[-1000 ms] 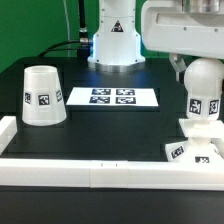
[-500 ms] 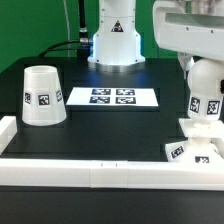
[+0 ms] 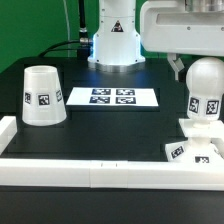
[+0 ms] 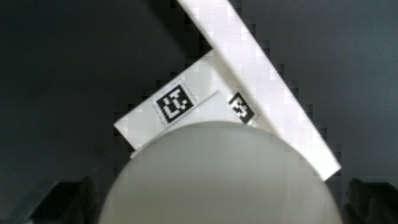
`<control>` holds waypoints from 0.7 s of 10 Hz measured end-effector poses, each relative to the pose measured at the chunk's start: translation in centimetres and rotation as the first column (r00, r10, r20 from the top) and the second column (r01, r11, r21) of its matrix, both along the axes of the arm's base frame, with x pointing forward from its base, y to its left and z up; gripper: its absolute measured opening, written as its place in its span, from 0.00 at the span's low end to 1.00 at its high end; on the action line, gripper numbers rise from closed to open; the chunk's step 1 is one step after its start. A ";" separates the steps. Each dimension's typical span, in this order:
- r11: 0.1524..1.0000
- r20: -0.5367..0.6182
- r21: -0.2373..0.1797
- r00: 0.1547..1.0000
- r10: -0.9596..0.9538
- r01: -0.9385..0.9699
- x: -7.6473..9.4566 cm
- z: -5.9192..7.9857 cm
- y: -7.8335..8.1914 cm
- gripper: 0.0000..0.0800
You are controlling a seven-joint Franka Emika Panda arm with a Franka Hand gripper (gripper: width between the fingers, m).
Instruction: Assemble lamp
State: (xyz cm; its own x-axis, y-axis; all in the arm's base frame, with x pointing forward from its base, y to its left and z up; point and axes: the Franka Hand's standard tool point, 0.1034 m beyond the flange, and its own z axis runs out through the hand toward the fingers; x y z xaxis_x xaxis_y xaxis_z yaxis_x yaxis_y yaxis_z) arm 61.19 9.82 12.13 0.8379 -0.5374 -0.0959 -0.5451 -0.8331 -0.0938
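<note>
The rounded white bulb [image 3: 205,100] stands upright on the blocky square base [image 3: 190,150] at the exterior view's right, by the front rail. My gripper [image 3: 200,68] hangs straight over the bulb with its fingers down either side of the bulb's top. In the wrist view the bulb [image 4: 214,175] fills the space between the dark fingers [image 4: 71,200], with a thin dark gap on each side, so the gripper [image 4: 217,200] looks open. The base [image 4: 187,100] shows beyond it. The cup-like shade [image 3: 42,95] stands mouth-down at the exterior view's left.
The marker board [image 3: 112,97] lies flat in the middle of the black table. The long white border rail [image 3: 90,172] runs along the front edge and shows in the wrist view [image 4: 267,70]. The arm's white base [image 3: 115,40] stands at the back.
The bulb's tag has turned slightly left since a second ago. The gripper body swung right half a second ago and is now back left.
</note>
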 end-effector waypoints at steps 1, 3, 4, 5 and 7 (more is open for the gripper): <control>0.998 0.009 0.002 0.998 0.067 -0.067 0.0 0.0 0.0 0.87; 0.948 0.026 -0.033 0.948 0.318 -0.317 -0.1 0.1 -0.2 0.87; 0.890 0.036 -0.053 0.890 0.455 -0.453 0.0 0.2 -0.3 0.87; 0.826 0.041 -0.069 0.825 0.563 -0.560 0.1 0.2 -0.5 0.87; 0.739 0.049 -0.076 0.738 0.673 -0.669 0.2 0.2 -0.6 0.87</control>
